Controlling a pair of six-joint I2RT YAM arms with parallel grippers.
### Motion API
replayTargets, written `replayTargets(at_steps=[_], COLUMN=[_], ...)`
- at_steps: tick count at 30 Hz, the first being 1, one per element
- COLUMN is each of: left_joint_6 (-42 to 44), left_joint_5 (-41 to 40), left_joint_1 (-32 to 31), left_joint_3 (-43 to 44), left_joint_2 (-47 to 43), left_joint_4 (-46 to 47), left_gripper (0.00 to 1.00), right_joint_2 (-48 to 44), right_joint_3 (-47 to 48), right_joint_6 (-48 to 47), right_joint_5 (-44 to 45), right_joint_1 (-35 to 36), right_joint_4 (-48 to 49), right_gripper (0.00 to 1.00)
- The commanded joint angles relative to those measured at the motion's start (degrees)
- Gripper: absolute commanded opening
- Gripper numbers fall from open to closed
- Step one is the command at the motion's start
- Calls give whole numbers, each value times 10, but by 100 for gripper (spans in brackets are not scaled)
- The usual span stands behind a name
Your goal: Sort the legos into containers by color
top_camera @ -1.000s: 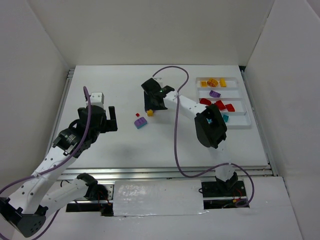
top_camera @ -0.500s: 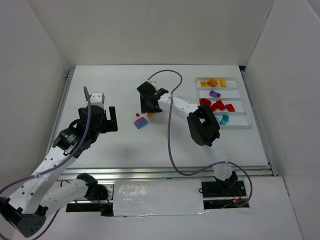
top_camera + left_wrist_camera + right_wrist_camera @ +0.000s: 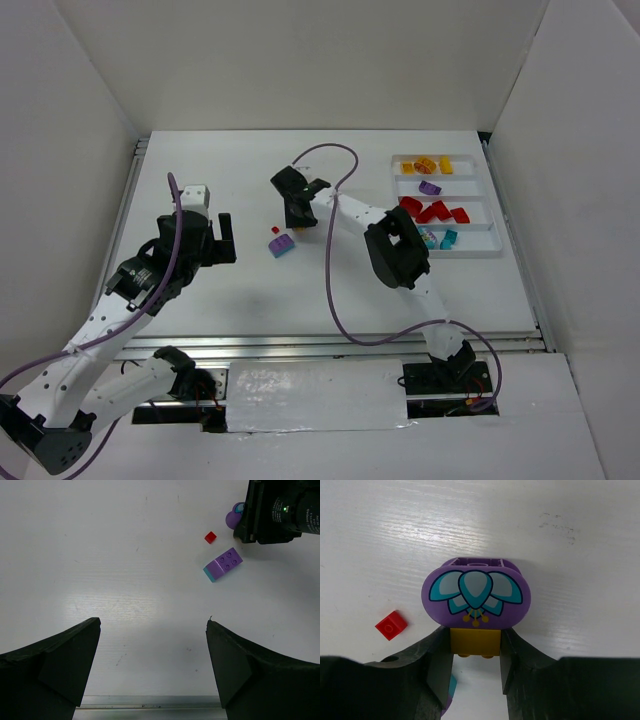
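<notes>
Four pieces at mid-table: purple brick [image 3: 223,564] with a teal end, red brick [image 3: 391,625], yellow brick [image 3: 475,639] and a round purple piece [image 3: 476,597] butted against it, joined or merely touching impossible to tell, with the tray [image 3: 495,228] at the right holding yellow, purple, red and teal in separate rows. Right gripper [image 3: 475,645] low and pinched narrow on the yellow brick, likely to carry it to the yellow row; left gripper [image 3: 152,625] spread wide, empty, parked well apart, likely to stay clear. No readable writing: only a teal flower print on the round piece, and label text on the right gripper's body too small to make out.
</notes>
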Motion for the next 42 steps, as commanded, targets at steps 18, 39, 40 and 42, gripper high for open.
replayTargets(at_steps=[18,39,40,42], left_joint_6=[-142,-259,-257,-249], left_joint_5=[376,541,541,541], left_joint_1=[26,-50,-50,-50], left_joint_3=[86,32,33,39], left_joint_2=[58,182,183,187], left_joint_4=[170,310,306,298], left_gripper=[100,65,59,49], right_joint_2=[-570,-771,-771,-771], right_joint_3=[-572,-652,-655,-655], right_joint_6=[-236,-262,-261,-263], right_joint_5=[-182,-161,-158,-146], right_joint_1=[25,117,117,117], right_joint_4=[334,357,357,360], right_gripper=[0,0,0,0])
